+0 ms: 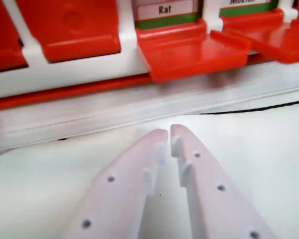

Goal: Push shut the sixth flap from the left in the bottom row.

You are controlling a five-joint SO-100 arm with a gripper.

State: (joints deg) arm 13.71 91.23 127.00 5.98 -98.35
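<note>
Fingers (168, 133) nearly closed, empty, just below the open "Rat" flap (189, 52).

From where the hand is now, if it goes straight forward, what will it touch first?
Probably the open red flap under the "Rat" label. The hand, nearly closed, points up toward it, over bare white surface and a pale strip. Depth is unclear.
</note>
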